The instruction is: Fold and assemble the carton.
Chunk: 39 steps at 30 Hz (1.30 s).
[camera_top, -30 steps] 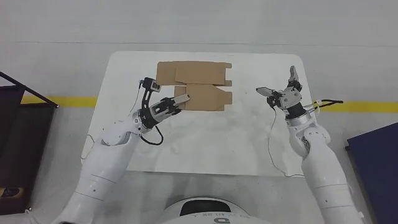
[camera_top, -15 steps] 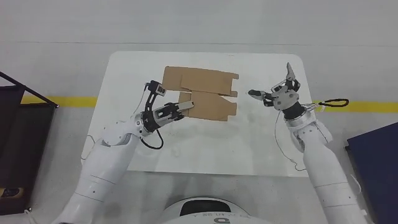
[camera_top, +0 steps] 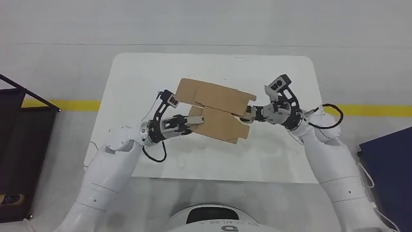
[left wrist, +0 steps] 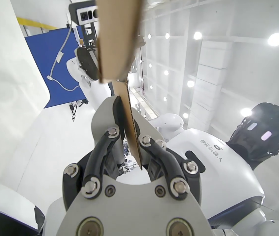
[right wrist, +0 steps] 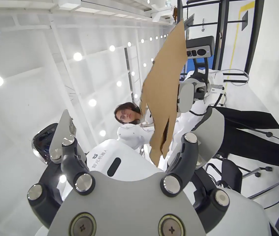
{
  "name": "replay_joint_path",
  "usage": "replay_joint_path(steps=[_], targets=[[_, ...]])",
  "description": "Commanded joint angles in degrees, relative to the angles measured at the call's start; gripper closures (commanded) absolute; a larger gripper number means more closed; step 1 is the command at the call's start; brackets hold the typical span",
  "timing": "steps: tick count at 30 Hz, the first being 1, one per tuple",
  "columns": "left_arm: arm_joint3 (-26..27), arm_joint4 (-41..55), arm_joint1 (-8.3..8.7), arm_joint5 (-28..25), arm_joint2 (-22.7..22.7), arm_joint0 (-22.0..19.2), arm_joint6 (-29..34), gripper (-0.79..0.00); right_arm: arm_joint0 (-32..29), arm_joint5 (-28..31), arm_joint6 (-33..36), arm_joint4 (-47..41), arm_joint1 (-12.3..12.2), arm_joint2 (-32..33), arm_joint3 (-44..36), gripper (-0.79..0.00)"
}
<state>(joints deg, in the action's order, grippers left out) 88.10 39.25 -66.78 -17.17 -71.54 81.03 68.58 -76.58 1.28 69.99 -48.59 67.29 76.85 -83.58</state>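
Table (camera_top: 138, 77): white, carton over its middle
Carton (camera_top: 215, 103): flattened, tilted, held off the table between both arms
Left gripper (left wrist: 124, 110): clamped on the carton's left edge, board pinched between both fingers
Right gripper (right wrist: 129, 135): jaws spread wide at the carton's right edge; flap sits between them, close by one finger, well apart from the other

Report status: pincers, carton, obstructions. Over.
Left pincer shut on carton edge. Right pincer open around opposite edge. Carton flat, tilted, aloft. Nothing in the way.
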Motion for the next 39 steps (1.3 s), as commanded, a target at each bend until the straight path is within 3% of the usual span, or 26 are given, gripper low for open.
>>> replay_joint_path(steps=[1,3,5,7,11,18,20,23,26,27,28,32,39], targets=[[0.06,0.24,0.02,0.13,0.21,0.09,0.28,0.0,0.6,0.05,-0.41,0.12,0.11,-0.67,0.26,-0.656],[0.32,1.2,-0.03,0.31,0.59,0.2,0.57,0.0,1.48,-0.09,-0.93,0.57,0.2,-1.34,0.85,-0.585],[0.53,1.67,-0.02,0.63,0.96,0.16,1.35,0.0,2.5,-0.62,-0.87,0.39,0.28,-1.88,2.04,-0.57],[0.59,1.8,-0.01,0.85,1.27,0.12,1.81,0.0,3.59,-1.94,1.09,-0.76,0.34,-2.46,3.52,-0.563],[0.55,2.11,0.02,0.9,1.65,0.07,2.33,0.0,6.32,-5.24,7.32,-4.2,0.32,-2.76,7.77,-0.634],[0.06,2.52,0.17,1.5,2.01,-0.25,3.62,0.0,10.86,-8.3,16.41,-4.54,0.27,-4.51,14.25,-0.576],[-0.01,2.66,0.2,1.7,2.08,-0.42,3.97,0.0,11.82,-8.49,16.77,-3.56,0.37,-5.5,15.14,-0.526],[-0.06,2.57,0.21,2.26,2.55,-1.0,4.58,0.0,13.49,-8.8,18.01,-3.06,0.63,-7.12,17.01,-0.36],[-0.07,2.95,0.15,2.49,3.07,-1.53,4.82,0.0,14.82,-9.57,18.01,-3.55,0.77,-8.93,17.72,-0.296],[-0.14,2.96,0.15,2.56,3.2,-1.69,4.89,0.0,15.19,-9.66,18.01,-3.78,0.74,-9.44,17.87,-0.252],[-0.2,3.05,0.14,2.55,3.3,-1.8,4.99,0.0,15.49,-9.87,18.01,-4.08,0.7,-9.97,18.01,-0.154],[-0.87,3.04,0.17,2.4,3.53,-2.14,5.25,0.0,16.52,-10.2,18.01,-4.24,0.2,-11.92,18.31,0.0],[-1.23,3.08,0.28,1.95,3.5,-2.06,5.08,0.0,17.03,-9.21,18.01,-5.95,-1.04,-14.14,18.57,0.0]])
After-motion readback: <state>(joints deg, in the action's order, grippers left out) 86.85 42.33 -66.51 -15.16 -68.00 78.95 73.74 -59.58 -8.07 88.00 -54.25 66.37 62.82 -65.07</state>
